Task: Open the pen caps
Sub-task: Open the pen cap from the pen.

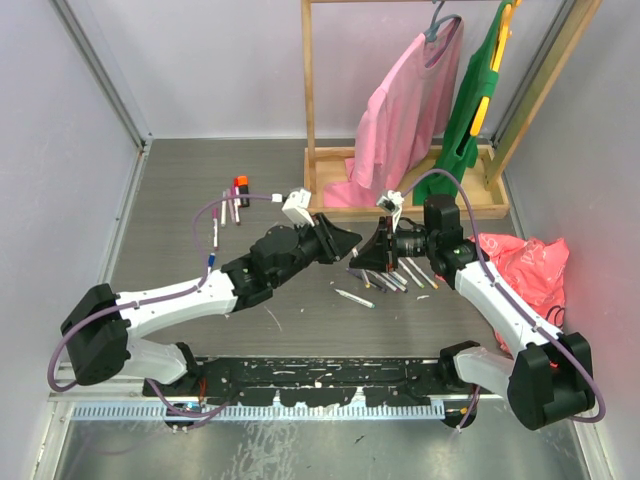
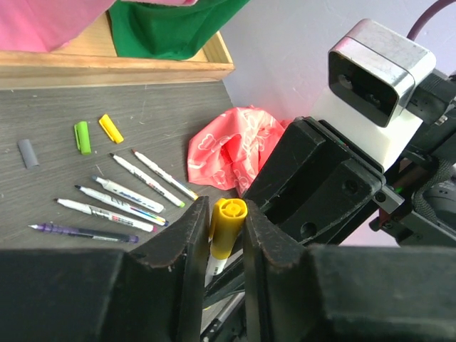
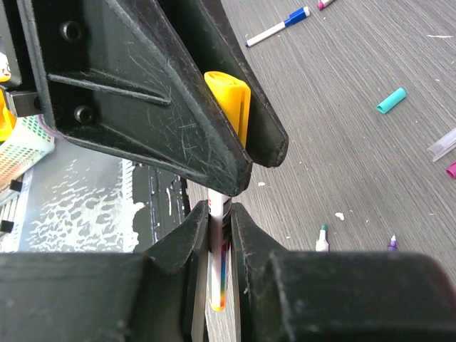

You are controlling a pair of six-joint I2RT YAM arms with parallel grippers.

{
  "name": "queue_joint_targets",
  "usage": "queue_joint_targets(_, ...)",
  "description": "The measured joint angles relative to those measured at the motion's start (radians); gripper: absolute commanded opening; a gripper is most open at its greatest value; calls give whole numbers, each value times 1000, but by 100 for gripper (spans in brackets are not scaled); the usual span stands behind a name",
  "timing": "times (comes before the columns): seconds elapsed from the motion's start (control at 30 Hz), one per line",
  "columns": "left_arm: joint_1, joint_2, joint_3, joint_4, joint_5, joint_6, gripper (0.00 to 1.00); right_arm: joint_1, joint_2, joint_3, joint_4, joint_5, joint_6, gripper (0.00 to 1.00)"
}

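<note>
Above the middle of the dark grey wood-grain table, the two black grippers meet tip to tip around one thin white marker pen. The left gripper has its fingers drawn in narrow on the pen's short yellow plastic cap, one finger touching each side. The right gripper has its fingers clamped on the white barrel just below that cap. The join between cap and barrel is hidden behind the left fingers.

On the table under the right arm, a row of thin white-barrelled pens with bare tips lies side by side, with a slim purple pen nearest the arms. Just beyond them lie three loose caps: a green cap, a second yellow cap and a grey cap. A crumpled red plastic bag lies near the row.

On the left side, well apart, lie a white pen with a blue cap and a loose teal cap. At the back, a wooden rack holds a pink garment and a green garment.
</note>
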Motion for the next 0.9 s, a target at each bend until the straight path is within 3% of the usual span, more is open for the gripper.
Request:
queue_joint_targets(0.2,0,0,3,-18,-2,13,0,0,0,0,-10,8,1,1)
queue_joint_targets(0.67,92,-2,39,-92,62,35,0,33,46,39,0,95,-81,1)
queue_joint_targets(0.9,288,-63,94,-69,-47,35,0,61,86,49,-108,101,-150,1)
